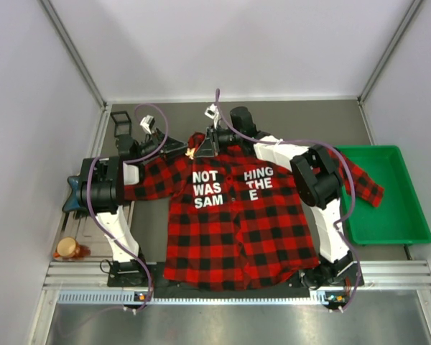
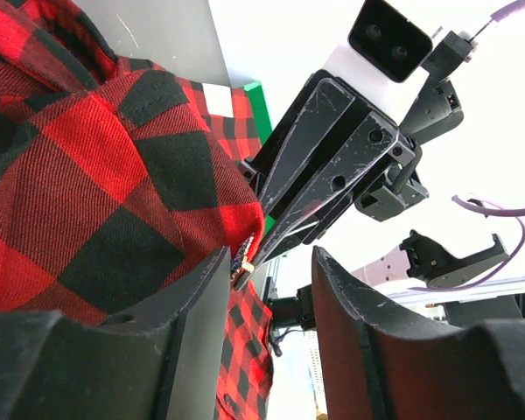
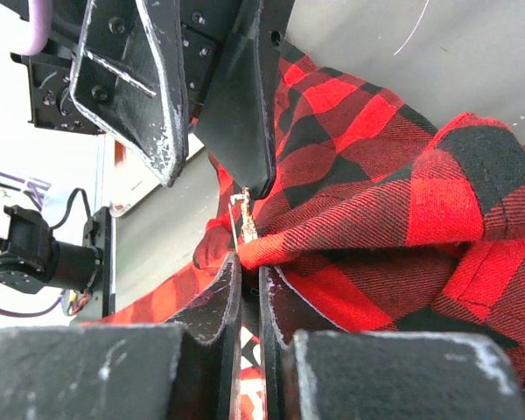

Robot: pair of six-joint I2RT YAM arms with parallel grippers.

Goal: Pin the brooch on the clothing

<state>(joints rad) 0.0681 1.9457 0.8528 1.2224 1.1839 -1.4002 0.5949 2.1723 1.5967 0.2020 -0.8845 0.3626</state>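
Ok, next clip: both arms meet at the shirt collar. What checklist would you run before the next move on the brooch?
1. Right fingers shut at the collar edge of the shirt: ok.
2. Brooch in view at the right fingertips: ok.
3. What the right fingers pinch (brooch, cloth or both): cannot tell.
4. Left fingers apart, with nothing between them: ok.
5. Pin passed through the cloth and fastened: cannot tell.
6. Shirt body spread on the table, lettering up: ok.
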